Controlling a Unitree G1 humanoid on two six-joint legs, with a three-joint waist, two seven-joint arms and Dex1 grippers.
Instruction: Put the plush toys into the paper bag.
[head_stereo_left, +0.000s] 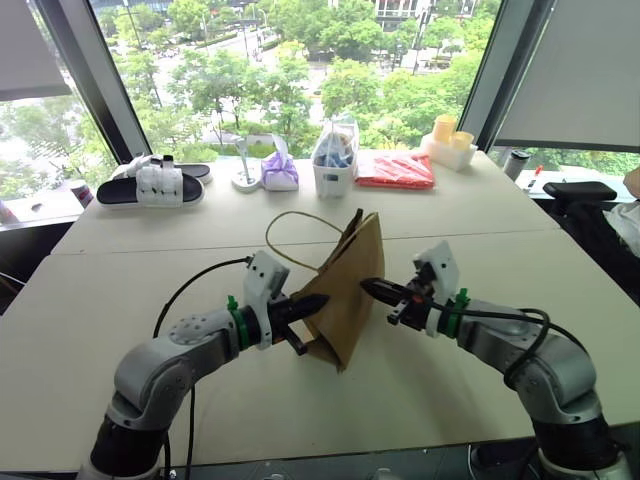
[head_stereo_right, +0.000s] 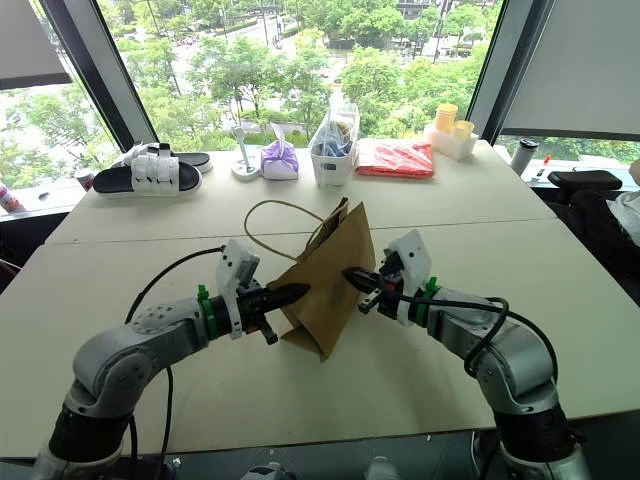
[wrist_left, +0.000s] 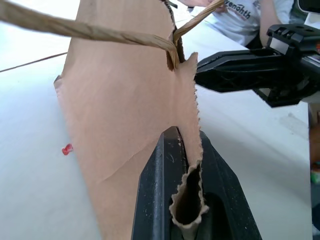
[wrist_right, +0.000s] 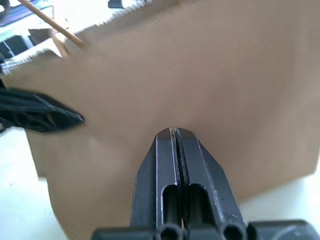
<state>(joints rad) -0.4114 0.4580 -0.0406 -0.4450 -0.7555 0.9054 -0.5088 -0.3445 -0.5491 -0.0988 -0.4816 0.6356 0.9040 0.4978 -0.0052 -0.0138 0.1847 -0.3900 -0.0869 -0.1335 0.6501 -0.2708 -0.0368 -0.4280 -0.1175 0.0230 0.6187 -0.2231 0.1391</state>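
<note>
Two grippers met at the paper bag (head_stereo_left: 350, 290), which stood tilted and nearly flat at the middle of the near table. The left gripper (head_stereo_left: 305, 312), coming in from eight o'clock, had its fingers clamped on the bag's serrated top edge, a fold of paper pinched between them in the left wrist view. The right gripper (head_stereo_left: 377, 291), coming from four o'clock, had its fingers pressed together against the opposite brown wall; whether any paper sat between them could not be told. One loop handle (head_stereo_left: 290, 240) arched away toward eleven o'clock.

No plush toy was visible, so the step in hand looked like opening the bag. To do it well, the two grips would likely need to draw apart gently and evenly, keeping the mouth upward and avoiding a tear along the thin paper rim. Well beyond, at twelve o'clock, sat a purple pouch (head_stereo_left: 280, 171) and a white container (head_stereo_left: 334, 170).
</note>
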